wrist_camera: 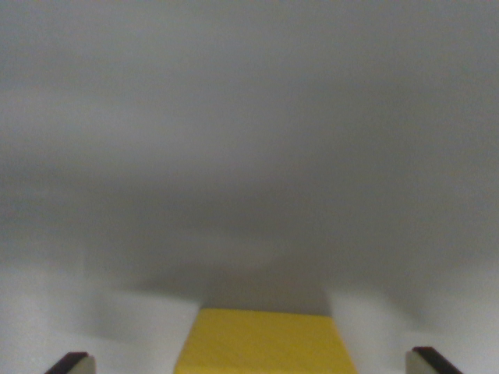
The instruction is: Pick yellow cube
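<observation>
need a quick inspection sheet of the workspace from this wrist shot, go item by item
surface: plain grey-white surface, blurred, with soft shadow above the cube
job's things: yellow cube at the bottom centre, only its top part in frame
clutter: nothing seen
grippers: tool open, one fingertip at the wrist view's left and one at the wrist view's right, both clear of the cube's sides, cube between them
cables: nothing seen
surroundings: nothing seen beyond the surface; the view is too close and blurred to show more
</observation>
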Robot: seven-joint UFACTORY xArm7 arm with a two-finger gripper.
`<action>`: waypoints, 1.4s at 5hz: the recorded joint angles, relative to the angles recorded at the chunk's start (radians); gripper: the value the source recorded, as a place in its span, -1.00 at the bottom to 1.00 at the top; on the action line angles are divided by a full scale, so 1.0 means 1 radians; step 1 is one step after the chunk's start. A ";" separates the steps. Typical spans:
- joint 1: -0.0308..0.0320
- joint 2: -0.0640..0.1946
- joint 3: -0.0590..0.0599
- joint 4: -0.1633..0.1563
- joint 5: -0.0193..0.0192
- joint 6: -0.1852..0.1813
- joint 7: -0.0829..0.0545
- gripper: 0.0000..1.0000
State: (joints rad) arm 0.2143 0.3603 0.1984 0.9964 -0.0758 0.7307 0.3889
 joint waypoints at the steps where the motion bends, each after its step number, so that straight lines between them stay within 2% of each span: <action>1: 0.0033 0.005 0.003 -0.008 -0.0008 -0.012 0.006 -1.00; 7: 0.0052 0.007 0.004 -0.013 -0.0012 -0.019 0.009 -1.00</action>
State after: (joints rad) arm 0.2195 0.3677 0.2029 0.9832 -0.0770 0.7112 0.3981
